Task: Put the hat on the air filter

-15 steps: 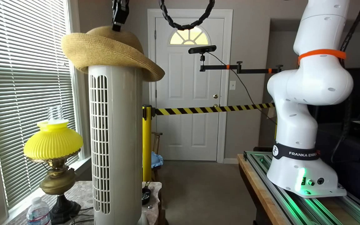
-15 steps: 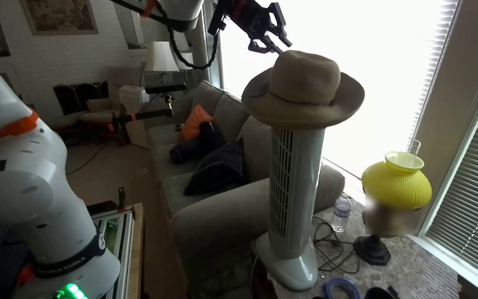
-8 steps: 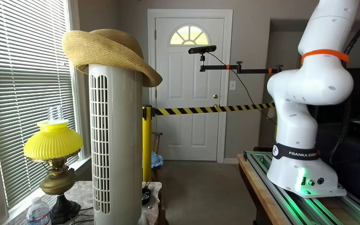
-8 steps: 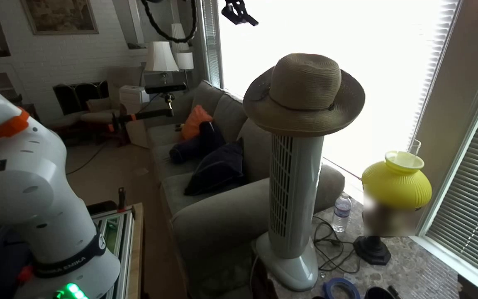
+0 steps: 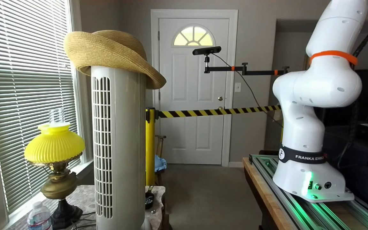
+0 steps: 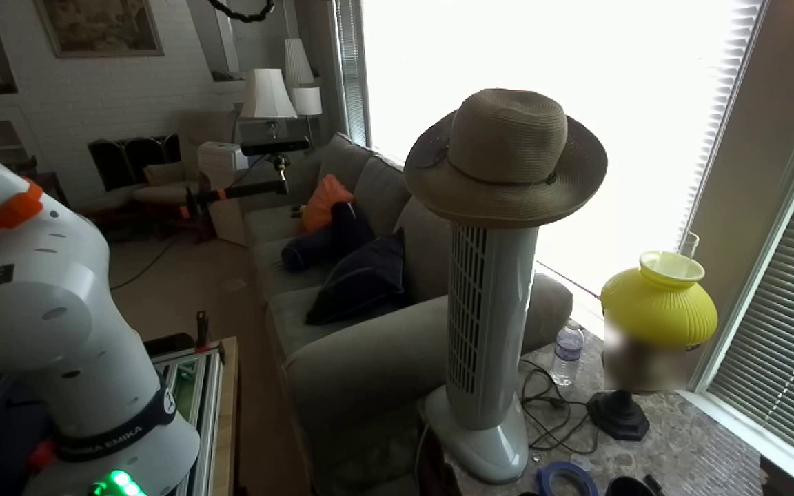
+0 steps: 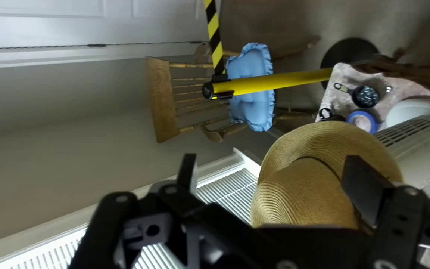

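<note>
The tan straw hat rests tilted on top of the air filter, its brim lower on the door side. In another exterior view the hat covers the top of the white tower, which stands upright. Both exterior views leave my gripper out of frame. From the wrist, the gripper has its black fingers spread wide with no object gripped. The hat appears beyond them, partly covered by one finger. The slotted air filter shows at the right.
A yellow-shaded lamp and a water bottle share the tower's table. Blue tape and cables lie around its base. A striped barrier crosses before the door. A sofa stands behind the tower.
A second ago the gripper was at the hat's crown. It has since opened wider and drawn up and away, leaving both exterior views. The hat has settled slightly lower on the filter.
</note>
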Controlling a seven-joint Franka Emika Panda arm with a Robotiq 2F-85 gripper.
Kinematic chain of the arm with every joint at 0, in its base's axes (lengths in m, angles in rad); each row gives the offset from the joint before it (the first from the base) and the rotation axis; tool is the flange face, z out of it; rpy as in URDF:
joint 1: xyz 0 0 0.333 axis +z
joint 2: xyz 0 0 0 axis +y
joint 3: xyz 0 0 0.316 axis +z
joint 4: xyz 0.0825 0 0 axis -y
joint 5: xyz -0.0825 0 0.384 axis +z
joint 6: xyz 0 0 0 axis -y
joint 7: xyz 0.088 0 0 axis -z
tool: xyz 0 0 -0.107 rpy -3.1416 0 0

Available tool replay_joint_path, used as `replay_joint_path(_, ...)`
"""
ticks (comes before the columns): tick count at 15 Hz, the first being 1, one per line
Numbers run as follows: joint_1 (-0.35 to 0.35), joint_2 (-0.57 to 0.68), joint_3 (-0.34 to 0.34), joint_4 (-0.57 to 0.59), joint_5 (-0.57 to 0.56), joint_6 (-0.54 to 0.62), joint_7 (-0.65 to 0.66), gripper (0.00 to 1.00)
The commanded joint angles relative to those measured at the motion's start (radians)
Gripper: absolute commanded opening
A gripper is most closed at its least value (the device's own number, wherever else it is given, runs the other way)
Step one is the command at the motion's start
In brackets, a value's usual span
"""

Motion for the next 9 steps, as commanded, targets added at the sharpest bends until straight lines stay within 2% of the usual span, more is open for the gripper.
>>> replay_joint_path(1, 0.016, 0.001, -0.054, 0.093, 0.160, -0.041, 0.001, 1.00)
replay_joint_path(5, 0.005, -0.041, -0.113, 0.067, 0.274, 0.046, 0.003, 1.00)
replay_joint_path(6, -0.011, -0.013, -0.074, 0.098, 0.216, 0.001, 0.000, 1.00)
replay_joint_path(9, -0.017, -0.018, -0.092, 0.098, 0.248, 0.025, -0.002, 1.00)
